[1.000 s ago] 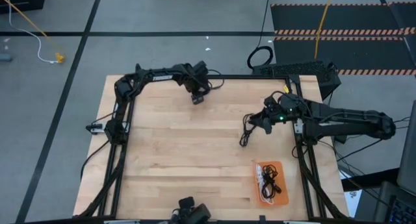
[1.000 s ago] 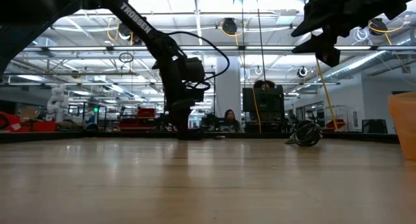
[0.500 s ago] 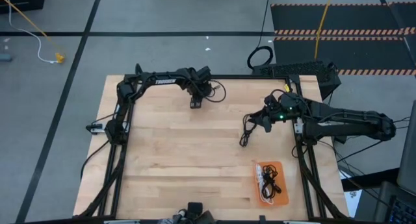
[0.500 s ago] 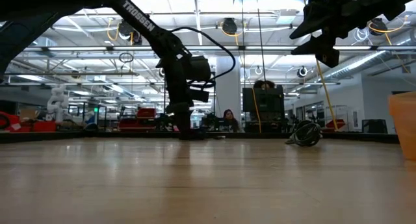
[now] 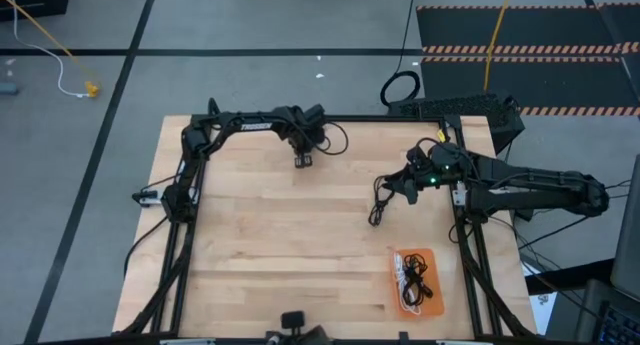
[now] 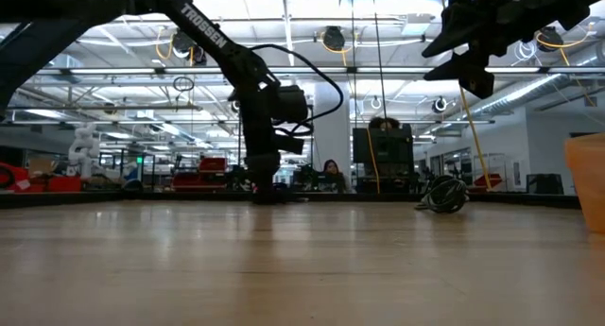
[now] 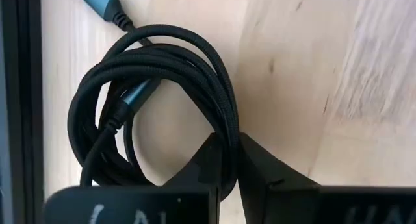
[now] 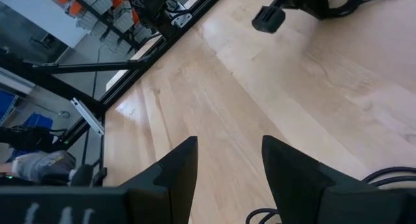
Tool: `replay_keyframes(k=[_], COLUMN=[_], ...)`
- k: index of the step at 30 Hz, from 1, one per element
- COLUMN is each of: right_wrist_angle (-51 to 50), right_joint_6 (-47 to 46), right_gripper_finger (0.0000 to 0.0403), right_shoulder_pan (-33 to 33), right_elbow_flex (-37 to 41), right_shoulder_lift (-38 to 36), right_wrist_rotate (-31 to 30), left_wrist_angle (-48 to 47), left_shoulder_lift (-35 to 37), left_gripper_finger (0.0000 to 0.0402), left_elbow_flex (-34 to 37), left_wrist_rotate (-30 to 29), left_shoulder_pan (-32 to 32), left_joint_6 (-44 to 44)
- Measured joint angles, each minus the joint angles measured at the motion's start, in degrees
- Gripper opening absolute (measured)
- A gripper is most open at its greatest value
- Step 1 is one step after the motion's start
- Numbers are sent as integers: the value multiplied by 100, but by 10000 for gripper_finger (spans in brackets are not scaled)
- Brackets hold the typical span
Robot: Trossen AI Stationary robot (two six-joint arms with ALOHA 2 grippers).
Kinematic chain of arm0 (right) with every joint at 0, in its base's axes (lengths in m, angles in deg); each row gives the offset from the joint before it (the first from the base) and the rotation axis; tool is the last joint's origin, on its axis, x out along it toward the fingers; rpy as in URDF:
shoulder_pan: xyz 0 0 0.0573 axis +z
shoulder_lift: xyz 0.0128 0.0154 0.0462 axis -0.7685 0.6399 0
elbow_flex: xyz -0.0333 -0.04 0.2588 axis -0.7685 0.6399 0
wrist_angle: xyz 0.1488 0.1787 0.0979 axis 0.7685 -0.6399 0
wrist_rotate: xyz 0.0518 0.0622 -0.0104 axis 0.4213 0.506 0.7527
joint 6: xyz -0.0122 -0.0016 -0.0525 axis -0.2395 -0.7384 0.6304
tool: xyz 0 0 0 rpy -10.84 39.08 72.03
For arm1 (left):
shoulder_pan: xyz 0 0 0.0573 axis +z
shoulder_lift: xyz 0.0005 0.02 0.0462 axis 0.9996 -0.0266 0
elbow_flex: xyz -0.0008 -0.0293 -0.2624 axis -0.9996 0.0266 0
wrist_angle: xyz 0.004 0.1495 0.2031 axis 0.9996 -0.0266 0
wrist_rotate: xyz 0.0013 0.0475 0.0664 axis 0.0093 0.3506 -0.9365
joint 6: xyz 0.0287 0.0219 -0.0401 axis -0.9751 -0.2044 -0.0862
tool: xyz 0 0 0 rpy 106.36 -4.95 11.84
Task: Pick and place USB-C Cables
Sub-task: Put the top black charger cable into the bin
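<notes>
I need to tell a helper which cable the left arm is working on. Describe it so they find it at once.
Look at the wooden table's far edge, where the left gripper reaches down. Its fingers pinch a black braided cable coil with a blue-grey plug. The other loose black cable lies under the right gripper; the rest sit in an orange tray.

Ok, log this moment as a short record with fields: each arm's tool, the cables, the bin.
left tool: at the table's far edge, shut on a black cable bundle lying on the wood
right tool: open, raised over the table's right side, holding nothing
loose black cable: on the table, beside the right tool
orange bin: near right part of the table, holds white and black cables
table: light wood
</notes>
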State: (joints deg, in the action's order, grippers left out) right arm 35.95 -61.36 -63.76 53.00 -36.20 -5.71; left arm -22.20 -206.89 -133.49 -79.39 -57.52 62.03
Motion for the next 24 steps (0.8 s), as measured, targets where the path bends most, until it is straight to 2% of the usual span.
replay_keyframes(k=[9, 14, 20, 24], right_wrist_angle=[-141, 37, 1149, 2819], right_joint_6=[144, 420, 245, -54], right_gripper_finger=[164, 164, 164, 164], right_shoulder_pan=[11, 15, 66, 180], right_elbow_flex=[0, 93, 935, 1713], right_shoulder_lift=[0, -2, -2, 2], right_wrist_rotate=[-2, -1, -2, 145], left_wrist_angle=[-284, -131, 608, 1428], left_shoulder_lift=[529, 1130, 1766, 1952], left_gripper_finger=[25, 25, 26, 27], left_elbow_flex=[15, 15, 67, 148], left_wrist_rotate=[88, 539, 597, 647], left_shoulder_pan=[-110, -412, -1257, -1951], left_joint_6=[853, 1392, 1863, 2045])
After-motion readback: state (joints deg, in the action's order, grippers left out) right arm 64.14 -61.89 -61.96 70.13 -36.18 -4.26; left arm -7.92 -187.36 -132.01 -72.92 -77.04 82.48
